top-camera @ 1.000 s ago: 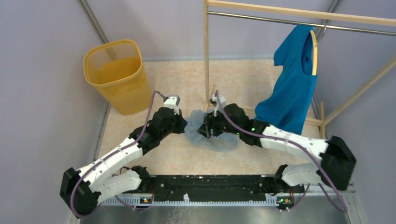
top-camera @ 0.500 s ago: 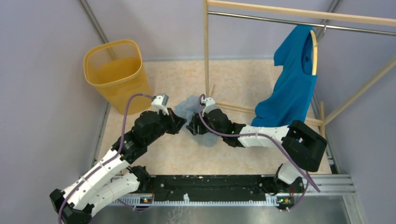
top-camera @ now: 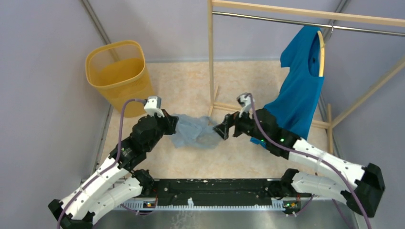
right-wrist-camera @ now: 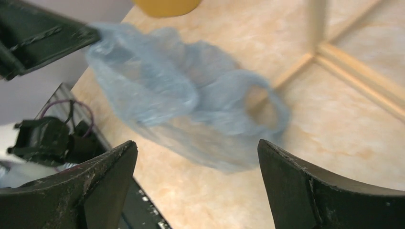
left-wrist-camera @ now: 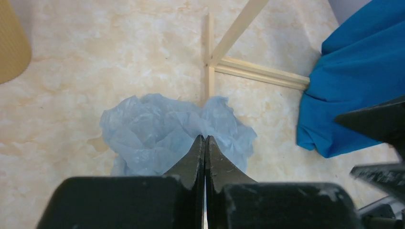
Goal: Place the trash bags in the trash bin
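Observation:
The trash bag [top-camera: 193,132], a crumpled pale blue-grey film, hangs between my two grippers above the beige floor. My left gripper [top-camera: 174,125] is at its left edge. In the left wrist view, that gripper [left-wrist-camera: 204,137] has its jaws pressed together on a fold of the bag [left-wrist-camera: 157,129]. My right gripper [top-camera: 222,131] is open and empty just right of the bag. In the right wrist view, that gripper [right-wrist-camera: 196,143] has its jaws wide apart, and the bag [right-wrist-camera: 181,100] hangs stretched from the left fingers [right-wrist-camera: 43,33]. The yellow mesh trash bin [top-camera: 119,76] stands upright at the far left, apart from both grippers.
A wooden clothes rack stands behind the bag, its post [top-camera: 210,57] upright and its base bars [left-wrist-camera: 258,71] on the floor. A bright blue shirt [top-camera: 298,90] hangs from it at the right. Grey walls close in both sides. The arms' black rail [top-camera: 215,188] runs along the near edge.
My right gripper has opened, let go of the bag and drawn back to the right. My left gripper has kept hold and pulled the bag slightly left, spreading it out.

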Controlling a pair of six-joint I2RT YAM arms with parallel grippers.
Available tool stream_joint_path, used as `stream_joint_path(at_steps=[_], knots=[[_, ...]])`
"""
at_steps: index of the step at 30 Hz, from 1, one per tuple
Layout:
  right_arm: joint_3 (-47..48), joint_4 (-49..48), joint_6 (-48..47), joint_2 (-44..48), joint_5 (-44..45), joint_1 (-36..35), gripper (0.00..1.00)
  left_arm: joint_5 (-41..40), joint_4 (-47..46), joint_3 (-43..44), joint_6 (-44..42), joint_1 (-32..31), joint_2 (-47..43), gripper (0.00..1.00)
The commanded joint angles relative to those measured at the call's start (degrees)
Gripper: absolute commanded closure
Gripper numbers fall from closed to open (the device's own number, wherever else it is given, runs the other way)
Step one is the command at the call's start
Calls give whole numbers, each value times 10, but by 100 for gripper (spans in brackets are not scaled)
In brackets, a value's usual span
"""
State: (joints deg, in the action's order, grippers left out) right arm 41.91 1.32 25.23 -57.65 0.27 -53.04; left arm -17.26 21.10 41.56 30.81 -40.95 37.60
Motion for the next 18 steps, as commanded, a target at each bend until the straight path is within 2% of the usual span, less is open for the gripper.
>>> stream_joint_path(at_steps=[1, 4, 9, 11, 15, 18], knots=[[-30, 59, -17, 41, -45, 94, 3, -45, -1, -12, -12, 1, -2, 100], [-30, 34, -27, 12, -95, 161, 6, -49, 11, -24, -3, 0, -8, 100], [8, -3, -99, -113, -74, 164, 21, -47, 18, -61, 20, 1, -29, 100], [17, -35, -134, -160, -100, 164, 27, -50, 23, -68, 23, 1, -36, 100], [9, -134, -153, -219, -153, 159, 28, -57, 31, -70, 24, 1, -42, 100], [29, -159, -166, -268, -134, 143, 28, -61, 36, -68, 25, 1, -48, 100]])
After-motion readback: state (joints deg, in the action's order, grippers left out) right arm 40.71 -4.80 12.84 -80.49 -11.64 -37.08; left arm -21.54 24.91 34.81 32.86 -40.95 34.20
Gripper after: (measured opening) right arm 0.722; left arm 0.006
